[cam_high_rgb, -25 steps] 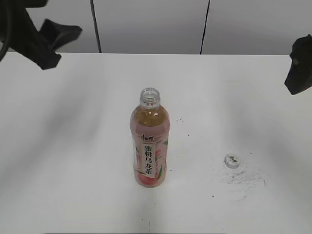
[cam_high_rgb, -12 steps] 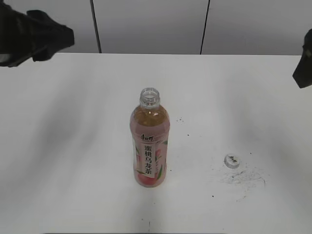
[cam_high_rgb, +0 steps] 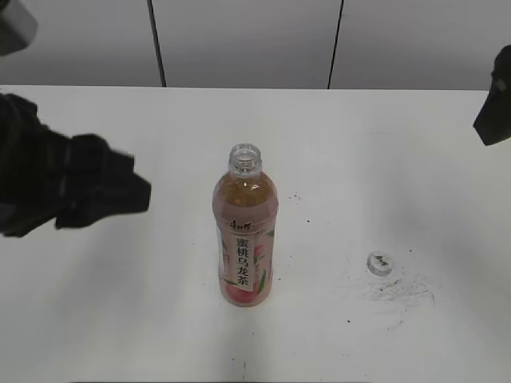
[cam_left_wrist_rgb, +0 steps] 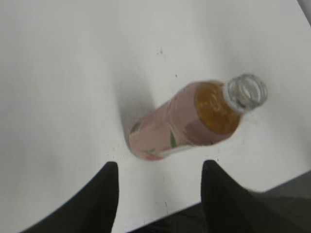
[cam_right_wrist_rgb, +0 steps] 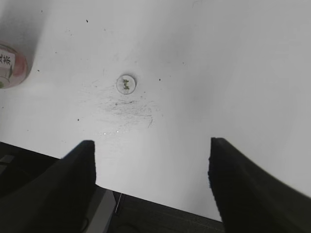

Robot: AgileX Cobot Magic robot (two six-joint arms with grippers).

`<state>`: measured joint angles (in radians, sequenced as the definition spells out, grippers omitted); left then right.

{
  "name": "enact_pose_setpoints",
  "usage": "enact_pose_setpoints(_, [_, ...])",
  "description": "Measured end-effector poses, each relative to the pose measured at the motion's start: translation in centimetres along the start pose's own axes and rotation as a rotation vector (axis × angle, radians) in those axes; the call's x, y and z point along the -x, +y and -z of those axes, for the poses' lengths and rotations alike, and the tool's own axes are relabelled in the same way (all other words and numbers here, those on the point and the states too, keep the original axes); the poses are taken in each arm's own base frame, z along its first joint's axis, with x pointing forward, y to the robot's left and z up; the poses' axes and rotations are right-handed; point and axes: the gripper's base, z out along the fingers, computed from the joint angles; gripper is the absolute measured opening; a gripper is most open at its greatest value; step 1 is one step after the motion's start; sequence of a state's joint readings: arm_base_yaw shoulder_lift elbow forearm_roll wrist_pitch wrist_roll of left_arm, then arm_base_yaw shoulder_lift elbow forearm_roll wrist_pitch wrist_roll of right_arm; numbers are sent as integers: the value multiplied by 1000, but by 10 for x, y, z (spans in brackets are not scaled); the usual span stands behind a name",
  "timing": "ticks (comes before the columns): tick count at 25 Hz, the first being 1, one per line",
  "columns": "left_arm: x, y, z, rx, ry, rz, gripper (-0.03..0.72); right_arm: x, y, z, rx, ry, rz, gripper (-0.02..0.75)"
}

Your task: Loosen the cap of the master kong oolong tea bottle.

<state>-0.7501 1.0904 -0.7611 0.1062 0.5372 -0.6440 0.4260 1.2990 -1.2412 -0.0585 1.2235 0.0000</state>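
The master kong oolong tea bottle (cam_high_rgb: 245, 239) stands upright mid-table, pink peach label facing me, its neck (cam_high_rgb: 245, 158) bare and uncapped. The cap (cam_high_rgb: 380, 262) lies by itself on the table to the bottle's right, small, white-grey, with a dark mark on top. My left gripper (cam_high_rgb: 137, 191) hovers left of the bottle, apart from it. In the left wrist view the bottle (cam_left_wrist_rgb: 189, 121) lies beyond the open left gripper (cam_left_wrist_rgb: 160, 167), only table between the fingers. My right gripper (cam_high_rgb: 495, 112) sits at the far right edge. The right gripper (cam_right_wrist_rgb: 151, 145) is open and empty, with the cap (cam_right_wrist_rgb: 126, 83) well ahead.
The white table (cam_high_rgb: 120, 319) carries dark scuff marks (cam_high_rgb: 399, 291) just right of and below the cap. A grey panelled wall (cam_high_rgb: 239, 40) runs behind the table's far edge. The table's near edge shows under both wrist cameras.
My left arm has swung down from the top-left corner to the bottle's left side, its jaws narrower than before. The right gripper has edged slightly rightward. Bottle and cap have not moved.
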Motion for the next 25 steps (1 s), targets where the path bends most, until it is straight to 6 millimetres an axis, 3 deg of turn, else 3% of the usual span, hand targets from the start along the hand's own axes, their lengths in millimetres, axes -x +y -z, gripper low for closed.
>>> enact_pose_setpoints(5, [-11,6,33,55,183,-214,335,-4,0,10,7,-33,-11,545])
enact_pose_setpoints(12, [-32,30,120,74,122,-376,335,-29,6,45,87,-147,-47,545])
enact_pose_setpoints(15, [-47,45,157,55,3,-417,335,-55,9,59,119,-196,-42,545])
enact_pose_setpoints(20, [-81,69,210,-30,-252,-436,335,-116,10,75,126,-301,-20,545])
enact_pose_setpoints(25, [-116,91,234,-90,-432,-462,333,-173,10,89,119,-454,8,542])
